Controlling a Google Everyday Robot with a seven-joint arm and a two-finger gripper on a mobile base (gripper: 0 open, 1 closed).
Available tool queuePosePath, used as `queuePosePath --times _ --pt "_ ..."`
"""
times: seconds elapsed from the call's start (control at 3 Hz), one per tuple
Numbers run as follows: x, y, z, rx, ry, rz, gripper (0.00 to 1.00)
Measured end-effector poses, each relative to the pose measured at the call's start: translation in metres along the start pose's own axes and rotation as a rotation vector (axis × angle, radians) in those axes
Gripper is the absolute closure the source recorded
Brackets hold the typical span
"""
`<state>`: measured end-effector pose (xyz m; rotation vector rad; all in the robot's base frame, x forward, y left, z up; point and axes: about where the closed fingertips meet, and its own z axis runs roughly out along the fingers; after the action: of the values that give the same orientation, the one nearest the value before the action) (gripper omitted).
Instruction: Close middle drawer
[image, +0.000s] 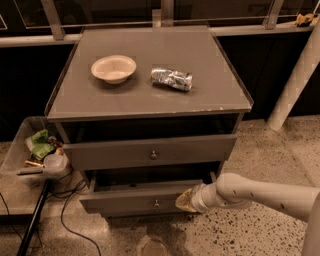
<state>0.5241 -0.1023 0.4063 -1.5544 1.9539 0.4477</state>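
The middle drawer (130, 200) is the lower of the two grey drawers I can see. It is pulled partly out, with a small round knob (156, 203) at its centre. My gripper (183, 201) comes in from the right on a white arm (260, 192). Its tip is at the right part of the drawer's front, just right of the knob, and looks to be touching it. The fingers look shut, with nothing held. The drawer above (150, 152) is also pulled out a little. Any drawer below the middle one is hidden.
On the grey cabinet top (150, 95) are a cream bowl (114, 68) and a crumpled silver bag (172, 79). A clear bin of trash (37, 150), cables (70, 200) and a black pole (32, 222) are at the left. A white post (295, 80) stands at the right.
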Motion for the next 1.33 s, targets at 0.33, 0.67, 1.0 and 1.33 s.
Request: queuePosePath --times 0.33,0.67,1.0,1.33 --pt "0.006 -0.028 -0.008 0.016 -0.019 0.006 1.00" --pt "0.000 -0.046 -0.014 0.030 -0.034 -0.001 0.82" --pt "0.000 -0.046 -0.014 0.030 -0.034 -0.001 0.58" --pt "0.000 -0.046 -0.014 0.030 -0.034 -0.001 0.36"
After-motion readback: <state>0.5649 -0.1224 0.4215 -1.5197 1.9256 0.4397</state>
